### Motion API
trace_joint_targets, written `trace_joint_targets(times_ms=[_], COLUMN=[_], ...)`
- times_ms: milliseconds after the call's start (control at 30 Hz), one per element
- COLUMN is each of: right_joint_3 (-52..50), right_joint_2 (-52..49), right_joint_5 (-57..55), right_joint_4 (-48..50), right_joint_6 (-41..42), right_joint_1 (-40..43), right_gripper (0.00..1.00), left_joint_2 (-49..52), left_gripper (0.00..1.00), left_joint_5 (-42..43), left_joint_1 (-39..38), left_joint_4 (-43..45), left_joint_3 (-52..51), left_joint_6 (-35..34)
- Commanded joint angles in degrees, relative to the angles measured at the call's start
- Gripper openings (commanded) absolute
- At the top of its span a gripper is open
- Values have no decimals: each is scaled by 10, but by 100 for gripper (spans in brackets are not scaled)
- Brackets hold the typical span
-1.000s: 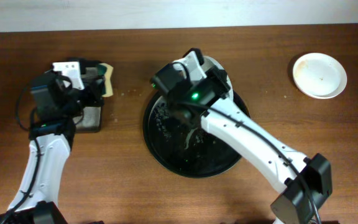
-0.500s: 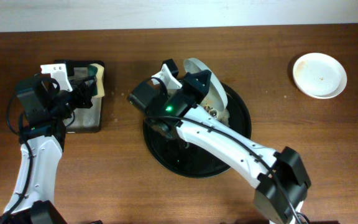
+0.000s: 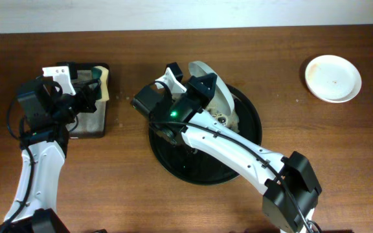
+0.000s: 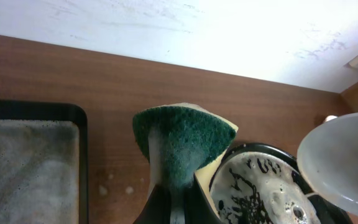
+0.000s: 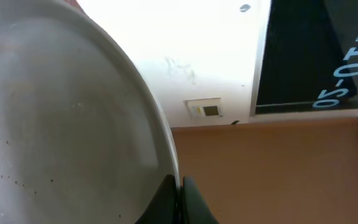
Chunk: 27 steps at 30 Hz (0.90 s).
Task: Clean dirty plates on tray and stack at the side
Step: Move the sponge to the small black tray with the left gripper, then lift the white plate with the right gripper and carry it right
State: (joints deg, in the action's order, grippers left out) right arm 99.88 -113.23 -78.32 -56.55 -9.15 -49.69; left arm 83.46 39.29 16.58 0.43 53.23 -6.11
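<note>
Right gripper (image 3: 201,83) is clenched on the rim of a white plate (image 3: 214,89), holding it tilted up on edge over the back-left part of the round tray (image 3: 173,158). Its own wrist camera shows that grip closely: the dark fingers pinch the thin rim at the bottom of the picture, and the plate's pale face, dotted with a few dark specks, fills the left side. The tray does not appear in that view.

Left gripper (image 3: 90,92) is closed on a sponge (image 3: 103,83), well to the left of the round tray and above the rectangular sponge tray (image 3: 86,126). From overhead the sponge is only a small pale and green shape. The left wrist camera shows its green scouring face folded over a yellow body, with the round tray's sudsy black floor just beyond it and the raised plate at the right edge.

The overhead view shows brownish suds lying in the round tray under the right arm. A second plate (image 3: 332,78) sits on the table (image 3: 128,194), well to the right of the tray.
</note>
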Motion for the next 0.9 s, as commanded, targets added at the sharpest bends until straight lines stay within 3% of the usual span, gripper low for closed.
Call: trace_joint_targets(times_ms=[0, 867], right_joint_3=[10, 10], right_joint_2=[-4, -4], right_joint_5=[-3, 25], right_joint_4=[3, 5], right_joint_6=[4, 7], right_joint_1=[-9, -5], right_gripper=[4, 4], left_joint_2=[-12, -12], left_gripper=[1, 1], left_joint_5=[15, 15], left_joint_1=[3, 3], left_joint_4=[3, 0], left_joint_3=[3, 3], left_joint_6=[-1, 0])
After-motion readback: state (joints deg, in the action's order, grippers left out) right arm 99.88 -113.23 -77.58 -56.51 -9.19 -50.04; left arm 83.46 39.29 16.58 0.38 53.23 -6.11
